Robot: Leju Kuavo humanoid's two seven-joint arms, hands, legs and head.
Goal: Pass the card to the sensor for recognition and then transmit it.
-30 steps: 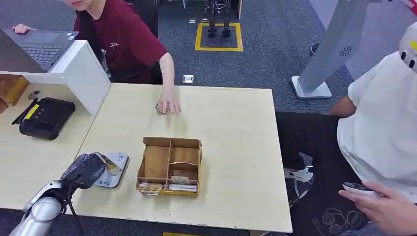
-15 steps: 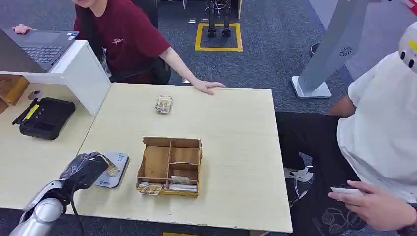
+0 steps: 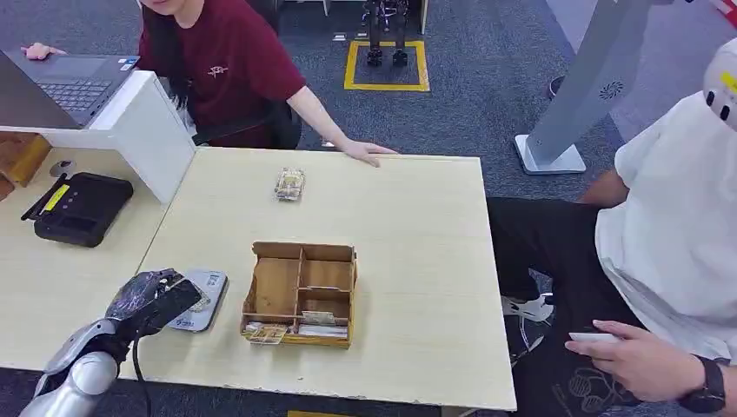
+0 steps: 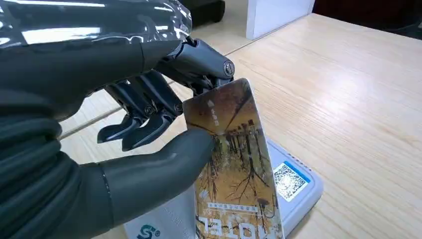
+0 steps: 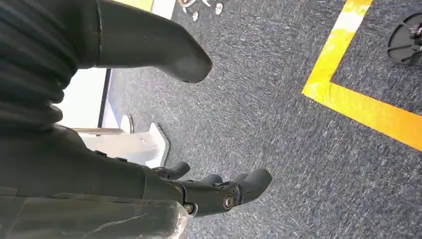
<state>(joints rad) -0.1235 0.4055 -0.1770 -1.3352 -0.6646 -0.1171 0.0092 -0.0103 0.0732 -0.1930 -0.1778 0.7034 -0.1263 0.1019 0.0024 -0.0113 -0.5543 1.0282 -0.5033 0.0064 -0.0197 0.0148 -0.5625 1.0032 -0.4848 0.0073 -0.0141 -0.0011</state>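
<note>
My left hand point(image 3: 149, 301) holds a hotel card point(image 4: 231, 164) with a yellow-brown tree picture, pinched between thumb and fingers point(image 4: 149, 107). The card's lower edge is down on the grey card sensor point(image 3: 202, 300), a flat pad with a QR sticker point(image 4: 286, 180), at the table's front left. In the head view the card is mostly hidden behind the hand. My right hand point(image 5: 164, 189) hangs over the carpet floor, fingers apart and nothing in it.
A wooden compartment box point(image 3: 301, 294) with cards in its front slots stands right of the sensor. A wrapped packet point(image 3: 289, 184) lies farther back. A person in dark red rests a hand point(image 3: 367, 153) on the far edge. A person sits at right. A black device point(image 3: 78, 208) lies left.
My left hand has lowered the card onto the sensor. The person in red let go of the packet and moved that hand to the far table edge.
</note>
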